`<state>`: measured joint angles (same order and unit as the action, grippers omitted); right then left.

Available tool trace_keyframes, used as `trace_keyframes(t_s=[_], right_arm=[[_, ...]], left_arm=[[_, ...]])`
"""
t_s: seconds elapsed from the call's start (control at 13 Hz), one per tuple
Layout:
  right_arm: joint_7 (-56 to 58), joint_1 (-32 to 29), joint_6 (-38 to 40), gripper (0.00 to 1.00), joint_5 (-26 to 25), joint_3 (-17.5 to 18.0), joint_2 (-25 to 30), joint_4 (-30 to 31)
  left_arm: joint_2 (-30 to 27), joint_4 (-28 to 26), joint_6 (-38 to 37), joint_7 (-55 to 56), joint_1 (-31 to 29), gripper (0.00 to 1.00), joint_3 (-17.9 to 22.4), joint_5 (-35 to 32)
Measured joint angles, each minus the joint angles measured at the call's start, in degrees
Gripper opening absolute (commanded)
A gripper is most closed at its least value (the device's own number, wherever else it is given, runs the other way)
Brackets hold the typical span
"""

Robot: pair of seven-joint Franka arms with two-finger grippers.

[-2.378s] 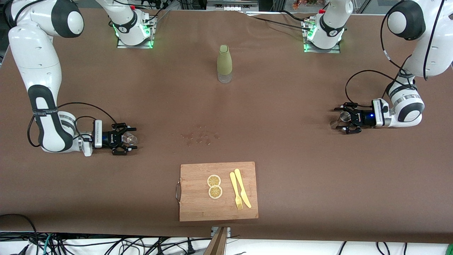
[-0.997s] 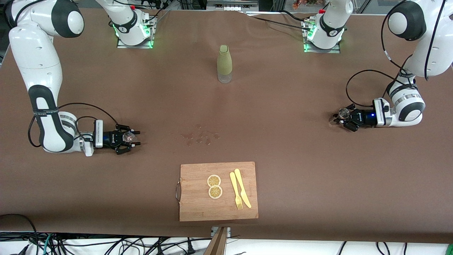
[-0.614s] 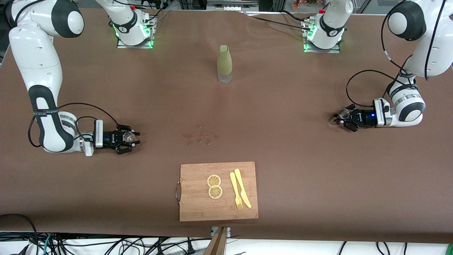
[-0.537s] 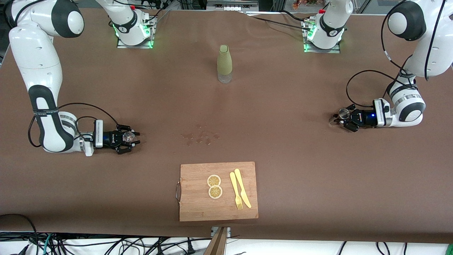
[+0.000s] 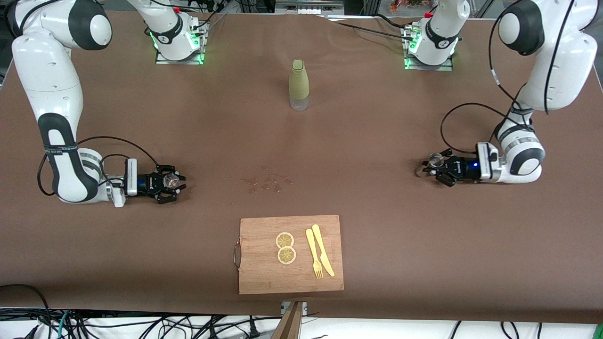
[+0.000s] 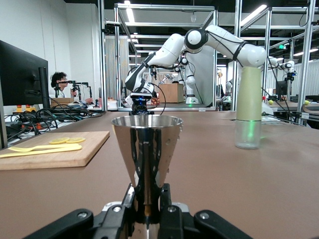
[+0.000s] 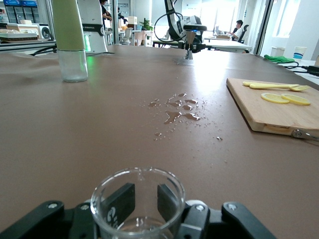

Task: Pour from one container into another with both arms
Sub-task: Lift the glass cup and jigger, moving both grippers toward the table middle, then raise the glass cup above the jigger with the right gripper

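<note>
The metal cup [image 6: 146, 149], a cone-shaped steel measure, stood upright in the left tool [image 5: 435, 168], whose fingers [image 6: 148, 199] were clamped together on its narrow waist. It was held low over the bare brown counter [image 5: 377, 212] toward the left arm's end. The glass cup [image 7: 138, 204], small and clear, sat gripped between the fingers [image 7: 119, 201] of the right tool [image 5: 170, 182], low over the counter toward the right arm's end, well apart from the metal cup. Both tools pointed toward the middle of the counter, facing each other.

Between them lay a patch of spilled water drops [image 5: 266, 182]. Farther from the front camera than the drops, a green bottle [image 5: 299, 84] with a clear base stood upright on the counter. Nearer to the camera lay a wooden cutting board [image 5: 264, 268], and on it two lemon slices [image 5: 285, 248] touching each other, with a yellow fork [image 5: 313, 254] and a yellow knife [image 5: 323, 250] side by side beside them.
</note>
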<state>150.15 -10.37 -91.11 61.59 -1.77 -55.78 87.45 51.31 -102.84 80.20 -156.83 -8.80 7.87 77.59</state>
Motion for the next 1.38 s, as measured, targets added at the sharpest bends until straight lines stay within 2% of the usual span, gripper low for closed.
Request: trace_keyframes(t_s=[0.23, 0.69, 0.84, 1.07, 1.38], right_arm=[[-3.4, 0.1, 0.3, 0.30, 0.1, 0.1, 2.6, 1.0], [-13.4, 3.7, -0.7, 0.30, 0.1, 0.3, 13.0, 6.5], [-17.5, 5.8, -2.3, 0.31, 0.1, 0.0, 16.4, 8.1], [-23.1, 10.8, -4.3, 0.31, 0.1, -2.6, 20.2, 10.0], [-29.0, 18.8, -8.3, 0.31, 0.1, -6.1, 22.3, 10.7]], left_arm=[[-0.2, -0.1, 5.3, 1.5, 4.0, 0.00, -4.0, 5.8], [-0.2, -0.2, 19.9, 4.5, 8.8, 0.00, -15.4, 15.9], [-0.3, -0.2, 24.9, 5.2, 11.1, 0.00, -18.5, 21.1], [-0.4, 0.2, 31.0, 5.3, 16.2, 0.00, -21.6, 28.1], [-0.6, 2.6, 35.6, 5.3, 22.1, 0.00, -22.4, 34.3]])
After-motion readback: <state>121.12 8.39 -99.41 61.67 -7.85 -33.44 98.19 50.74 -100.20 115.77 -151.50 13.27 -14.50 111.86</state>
